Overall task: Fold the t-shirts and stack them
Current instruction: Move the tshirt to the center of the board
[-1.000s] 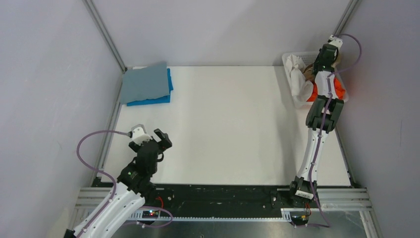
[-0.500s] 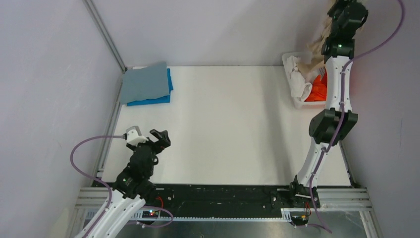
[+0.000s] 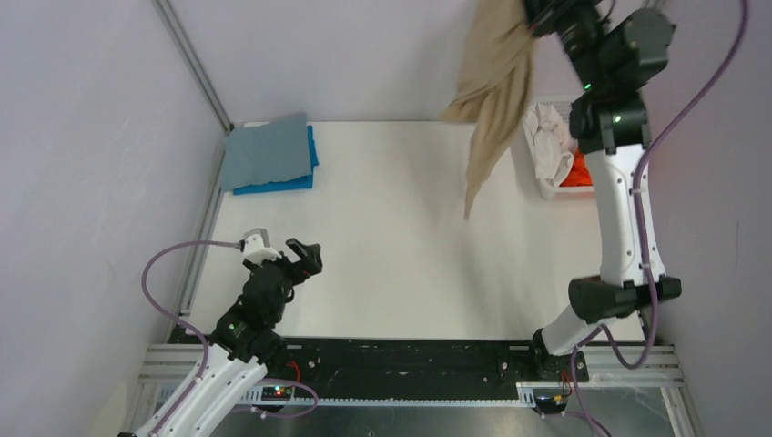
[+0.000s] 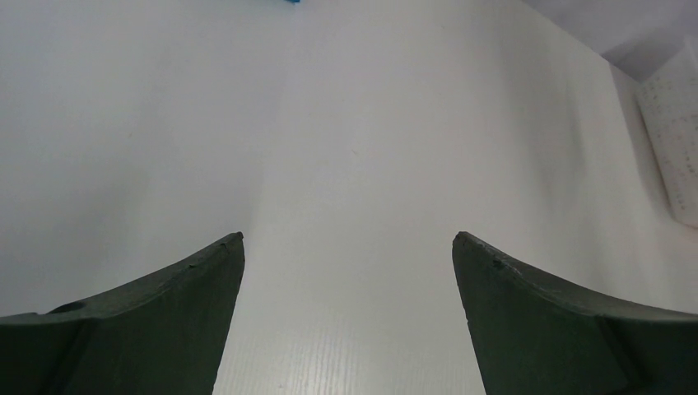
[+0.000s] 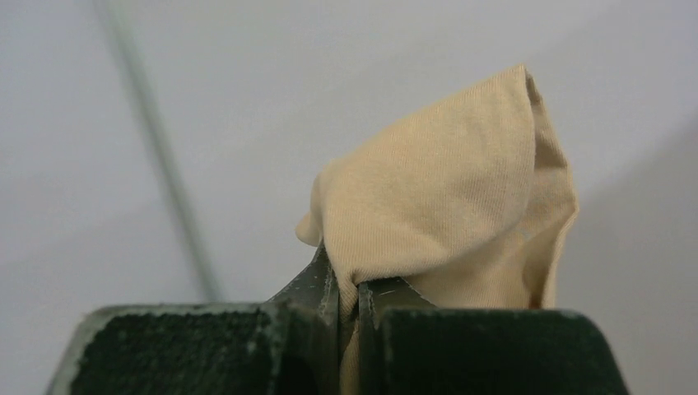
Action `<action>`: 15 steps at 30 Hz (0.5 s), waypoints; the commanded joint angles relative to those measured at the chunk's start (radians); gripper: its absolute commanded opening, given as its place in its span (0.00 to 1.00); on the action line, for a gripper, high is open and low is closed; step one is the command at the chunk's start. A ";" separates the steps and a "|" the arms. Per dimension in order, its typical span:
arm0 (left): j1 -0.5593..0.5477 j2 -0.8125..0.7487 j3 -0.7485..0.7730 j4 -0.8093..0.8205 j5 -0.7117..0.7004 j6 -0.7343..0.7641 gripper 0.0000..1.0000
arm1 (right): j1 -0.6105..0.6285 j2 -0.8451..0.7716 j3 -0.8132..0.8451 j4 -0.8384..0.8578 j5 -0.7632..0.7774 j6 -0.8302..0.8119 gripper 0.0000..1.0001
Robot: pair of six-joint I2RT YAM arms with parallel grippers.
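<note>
Now the tan t-shirt (image 3: 496,91) is being held aloft beside the basket (image 3: 526,111), pinched in the tightly closed right gripper (image 5: 347,300), while the left gripper (image 4: 348,247) is being held wide open and empty far from the basket; spreading the shirt flat is probably being called for next.

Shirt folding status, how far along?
Done: grey-blue t-shirt folded on the bright blue t-shirt, far-left corner. In hand: right hand shut on the tan t-shirt, which hangs unfolded high above the table; left hand open, holding nothing. Left: white t-shirt and orange t-shirt lie crumpled in the basket.
</note>
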 commanded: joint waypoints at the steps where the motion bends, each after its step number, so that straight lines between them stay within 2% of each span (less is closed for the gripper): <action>1: -0.001 0.012 0.038 0.021 0.087 -0.032 1.00 | 0.161 -0.169 -0.177 -0.039 -0.058 0.013 0.00; 6: -0.002 -0.019 0.045 -0.008 0.149 -0.063 1.00 | 0.386 -0.303 -0.436 -0.112 -0.056 0.042 0.00; 8: -0.001 -0.040 0.054 -0.043 0.153 -0.074 1.00 | 0.486 -0.363 -0.543 -0.123 0.016 0.010 0.00; 9: -0.001 -0.055 0.058 -0.070 0.149 -0.080 0.99 | 0.535 -0.384 -0.576 -0.133 0.105 0.006 0.00; 12: -0.002 -0.076 0.063 -0.122 0.137 -0.106 1.00 | 0.566 -0.462 -0.770 -0.178 0.305 0.090 0.00; 15: -0.001 -0.078 0.078 -0.187 0.112 -0.130 1.00 | 0.568 -0.455 -0.880 -0.208 0.418 0.141 0.00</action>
